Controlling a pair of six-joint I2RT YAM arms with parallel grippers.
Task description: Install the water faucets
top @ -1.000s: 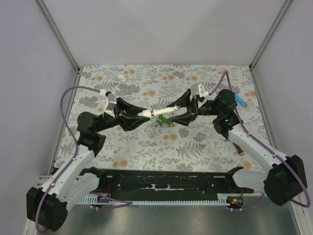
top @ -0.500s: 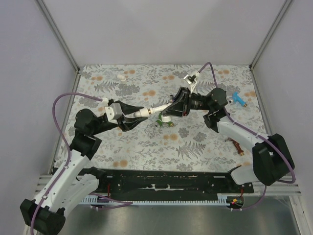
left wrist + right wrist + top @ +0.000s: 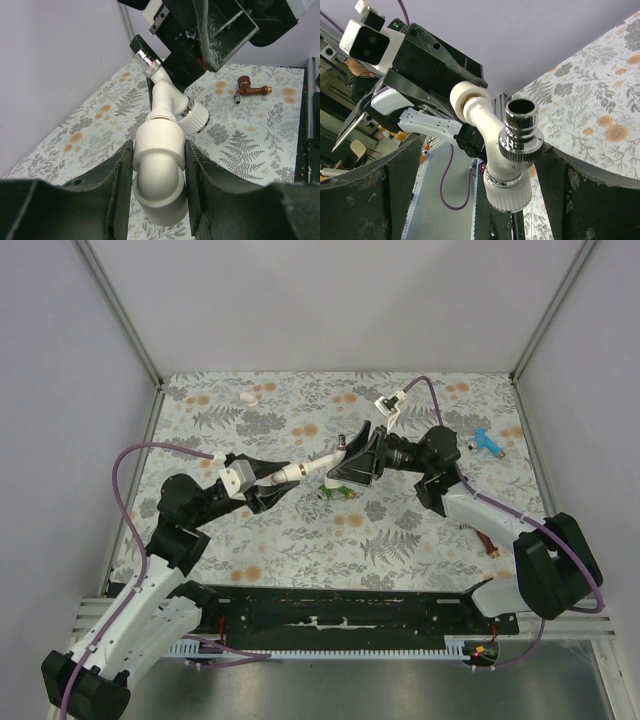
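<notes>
Threading, by the look of it, the white faucet (image 3: 166, 97) into the white pipe fitting (image 3: 157, 200) clamped in the part-closed left hand (image 3: 159, 150), right hand (image 3: 482, 150) spread wide and empty astride the spout; next needs closing on it and twisting squarely, without cross-threading.

White faucet (image 3: 322, 465) sits between right gripper's (image 3: 337, 460) spread fingers; green faucet (image 3: 342, 491) below.

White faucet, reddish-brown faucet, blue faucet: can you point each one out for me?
white faucet (image 3: 164, 97), left wrist view, on its white body.
reddish-brown faucet (image 3: 254, 90), left wrist view, on its stem.
blue faucet (image 3: 488, 443), top external view, on its middle.
</notes>
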